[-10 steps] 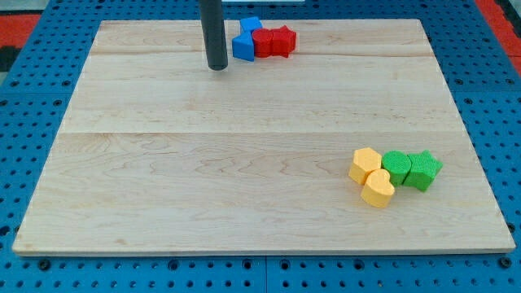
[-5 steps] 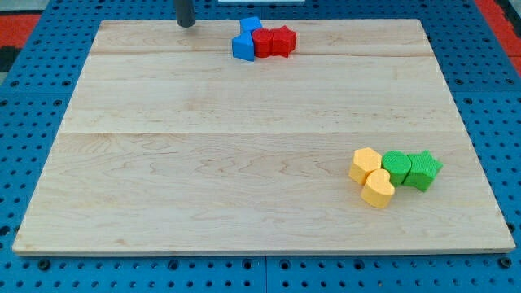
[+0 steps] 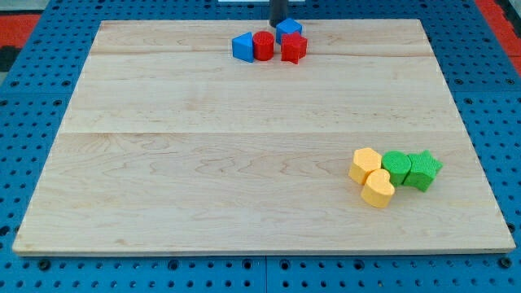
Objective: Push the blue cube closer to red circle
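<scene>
My tip (image 3: 278, 21), no grasping end effector fitted, has swept the blue cube (image 3: 288, 30) from the red circle's (image 3: 263, 45) left to its upper right, a little farther off.

Four blocks are clustered at the top edge of the surface (image 3: 163, 163): cube (image 3: 288, 30), star (image 3: 293, 48), circle (image 3: 263, 45) and wedge (image 3: 242, 46). My tip (image 3: 278, 21) is set just behind the cube. Four more blocks (image 3: 395, 173) are grouped near the right edge, toward the bottom-right corner.
</scene>
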